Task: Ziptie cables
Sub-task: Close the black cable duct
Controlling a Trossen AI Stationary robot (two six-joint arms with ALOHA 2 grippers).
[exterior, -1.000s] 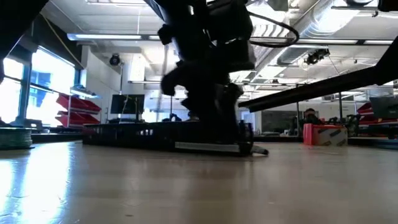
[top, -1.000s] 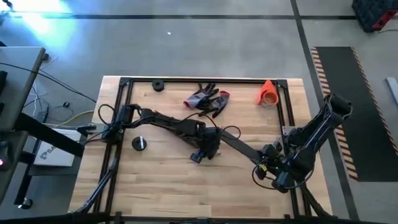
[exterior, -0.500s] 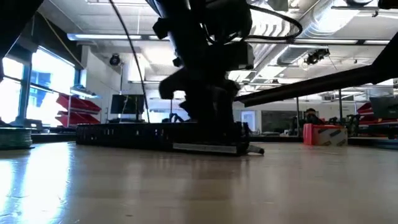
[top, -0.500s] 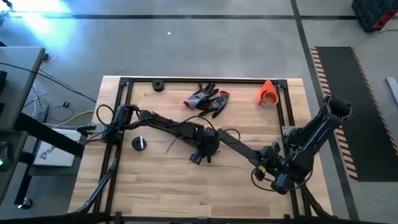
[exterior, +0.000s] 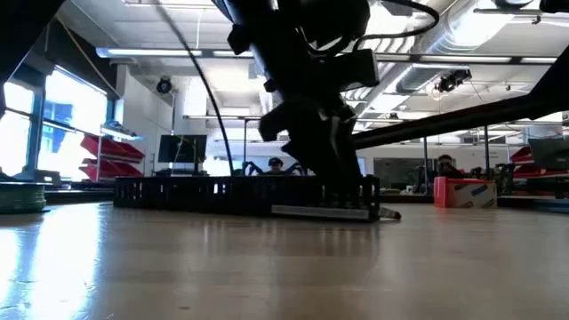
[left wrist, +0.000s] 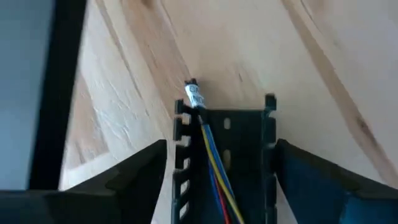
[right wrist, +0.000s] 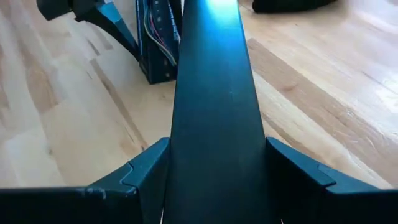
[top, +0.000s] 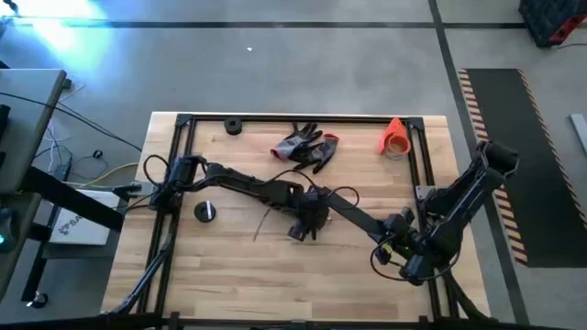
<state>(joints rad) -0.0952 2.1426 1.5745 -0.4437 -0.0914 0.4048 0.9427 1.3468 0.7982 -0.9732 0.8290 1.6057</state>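
Note:
A black slotted channel [left wrist: 239, 130] lies on the wooden table [top: 229, 275]; the low view shows its whole length [exterior: 222, 191]. Thin blue, yellow and red cables [left wrist: 211, 155] run inside it, and one ends in a white tip [left wrist: 194, 96] at the channel's end. My left gripper [top: 305, 225] [left wrist: 221, 146] is at mid-table, shut on that channel. My right gripper [top: 399, 243] [right wrist: 217, 146] is near the table's right side, shut on a long flat black strip [top: 358, 220] [right wrist: 214, 81] that reaches toward the left gripper. My left gripper holds the channel between its two fingers, one on each slotted side wall [left wrist: 180, 155], close to the end where the white tip sticks out. The fingers come from above, slanting. The channel rests on the table. My right gripper has the flat strip between its two fingers, one on each long edge [right wrist: 174, 162]. The strip runs straight ahead along the fingers. In the low view it hangs above the table [exterior: 462, 120], slanting down toward the left gripper.
A black frame [top: 179, 147] borders the table. Grey-and-red gloves [top: 307, 147] and an orange cone [top: 394, 137] lie at the far side. A black ring [top: 232, 126] sits far left and a black round piece [top: 205, 211] is left of the left gripper. A thin dark wire [top: 264, 225] lies beside it.
My left gripper has gone a little toward the table's right edge. The slotted channel has slid along the table with it. My right gripper has kept its hold on the strip.

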